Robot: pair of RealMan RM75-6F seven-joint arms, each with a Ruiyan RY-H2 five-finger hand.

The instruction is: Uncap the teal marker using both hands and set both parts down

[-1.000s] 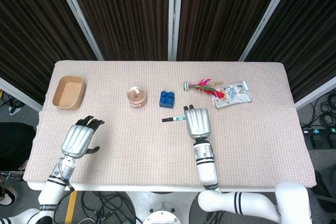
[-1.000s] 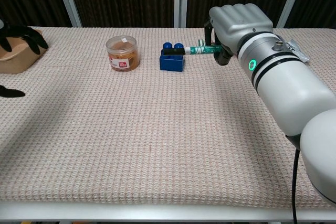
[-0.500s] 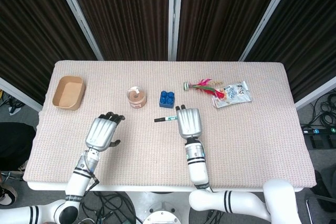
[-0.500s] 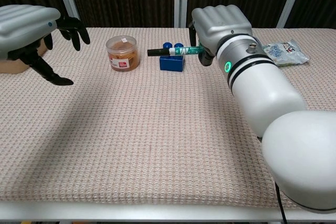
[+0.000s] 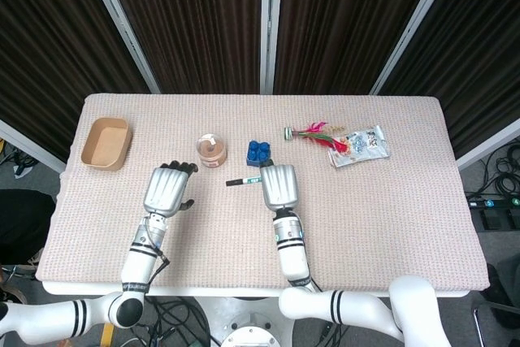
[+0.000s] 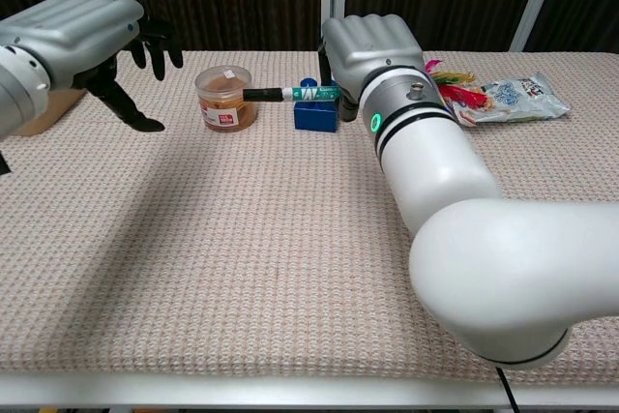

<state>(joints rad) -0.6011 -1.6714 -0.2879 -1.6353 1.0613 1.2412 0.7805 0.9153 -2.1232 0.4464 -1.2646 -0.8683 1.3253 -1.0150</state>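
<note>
My right hand (image 5: pixel 278 186) (image 6: pixel 369 43) grips the teal marker (image 5: pixel 244 180) (image 6: pixel 295 94) and holds it level above the table. The marker's black cap end sticks out to the left, toward my other hand. My left hand (image 5: pixel 166 189) (image 6: pixel 97 41) hovers a short way to the left of that cap with its fingers spread and nothing in it. A gap separates its dark fingertips from the marker.
A small round jar (image 5: pixel 211 150) (image 6: pixel 224 97) and a blue block (image 5: pixel 258 153) (image 6: pixel 316 113) stand just behind the marker. A tan tray (image 5: pixel 106 143) sits far left. A feathered toy (image 5: pixel 313 132) and a foil packet (image 5: pixel 359 145) (image 6: pixel 513 99) lie at the right rear.
Both hands have moved toward each other. The right hand carried the marker leftward; the left hand came right, closing the gap to the cap end.
</note>
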